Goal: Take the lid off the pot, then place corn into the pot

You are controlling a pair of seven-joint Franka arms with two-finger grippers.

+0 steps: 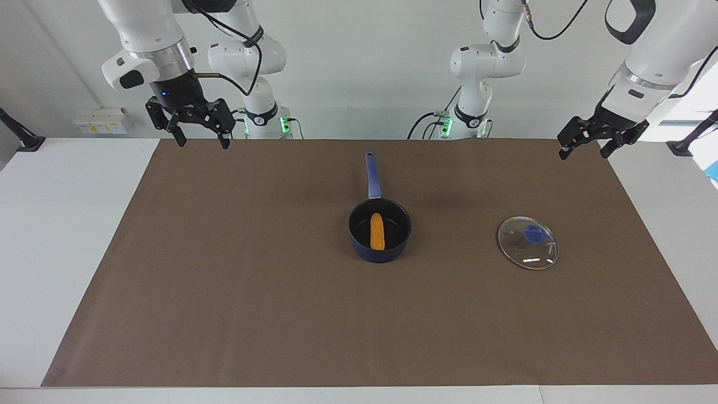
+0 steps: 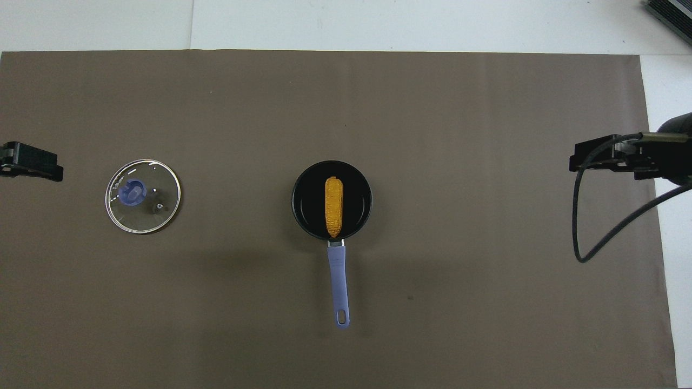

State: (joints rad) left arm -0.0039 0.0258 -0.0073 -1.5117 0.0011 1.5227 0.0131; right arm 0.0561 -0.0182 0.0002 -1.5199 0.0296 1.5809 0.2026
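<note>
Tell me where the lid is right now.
The lid lies flat on the brown mat, knob up, beside the pot toward the left arm's end of the table, apart from it, in both views.

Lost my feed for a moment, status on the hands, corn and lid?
Left hand and right hand open, empty, raised at the mat's ends. Corn in pot. Lid off, flat on mat. Nothing in the way.

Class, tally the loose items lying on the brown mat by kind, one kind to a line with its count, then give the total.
Saucepan: 1
Glass lid: 1
Corn cob, lying inside the saucepan: 1
Total: 3
</note>
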